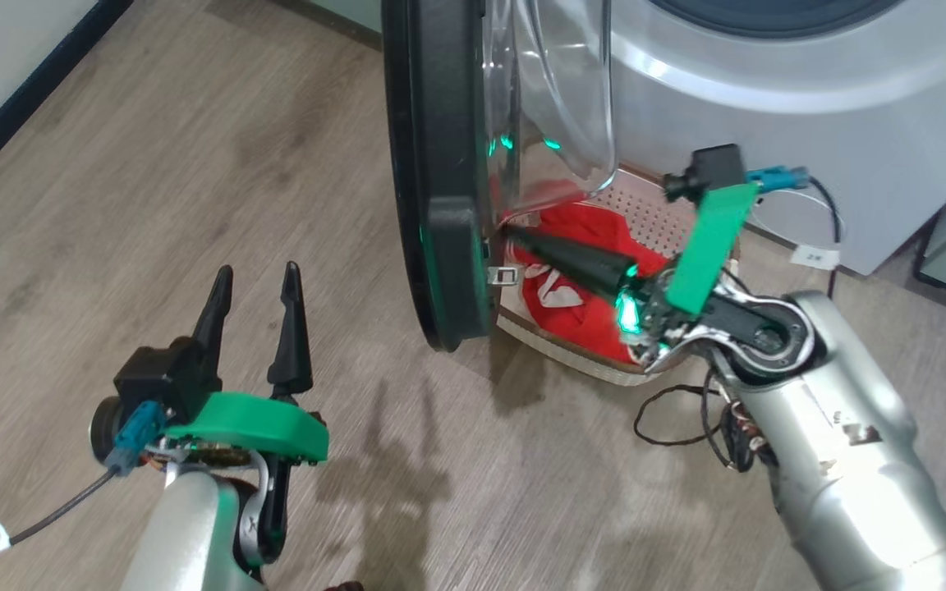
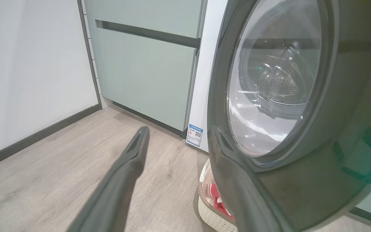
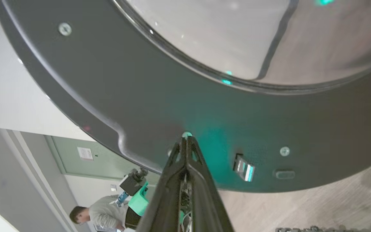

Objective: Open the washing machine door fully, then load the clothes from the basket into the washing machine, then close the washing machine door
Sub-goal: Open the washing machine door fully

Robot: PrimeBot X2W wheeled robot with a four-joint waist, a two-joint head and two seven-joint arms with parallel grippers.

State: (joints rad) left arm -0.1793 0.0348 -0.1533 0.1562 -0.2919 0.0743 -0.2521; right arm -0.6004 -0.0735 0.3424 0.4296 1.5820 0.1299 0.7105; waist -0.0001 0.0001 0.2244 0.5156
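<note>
The right pincer [image 1: 522, 240], pressed together, has its tips against the inner rim of the washing machine door [image 1: 440, 164] at frame centre. The left pincer [image 1: 258, 279] is spread at lower left. The clothes [image 1: 576, 316] lie in the basket [image 1: 645, 215], right of the door.

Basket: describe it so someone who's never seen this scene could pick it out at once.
Find the big white washing machine; its round black-rimmed door stands swung open. On the wood floor beside that door, in front of the machine, sits the basket. It alone is cream and perforated, and it holds bright red clothes.
</note>
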